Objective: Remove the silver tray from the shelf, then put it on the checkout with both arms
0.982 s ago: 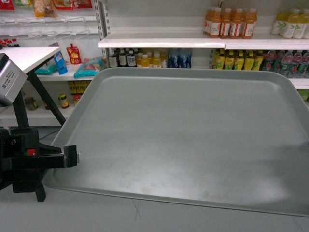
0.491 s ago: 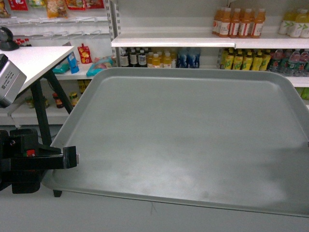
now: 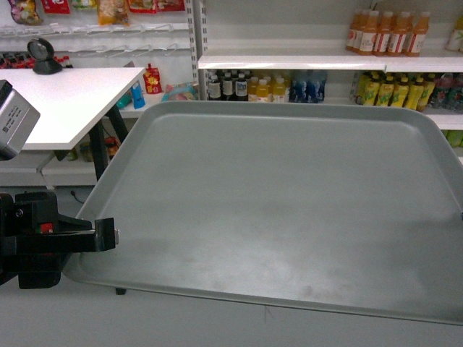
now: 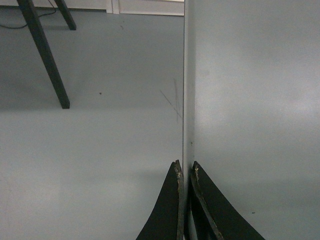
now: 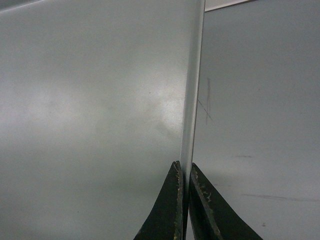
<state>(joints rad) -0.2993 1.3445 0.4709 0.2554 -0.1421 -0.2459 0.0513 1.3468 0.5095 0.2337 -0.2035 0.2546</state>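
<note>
matt grey metal silver tray [image 3: 289, 210], smooth white checkout [image 3: 72, 101], seemingly scuffed black fingers [image 4: 172, 210]

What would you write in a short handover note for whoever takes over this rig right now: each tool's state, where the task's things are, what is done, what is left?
Left tool: shut on the silver tray's left rim.
Right tool: shut on the tray's right rim.
Tray: off the shelf, held roughly level above the floor in front of the robot.
Checkout: ahead on the left, black scanner at its far edge.
Done: tray lifted off the shelf.
Left: carry it to the checkout, set it down, release both tools.
</note>
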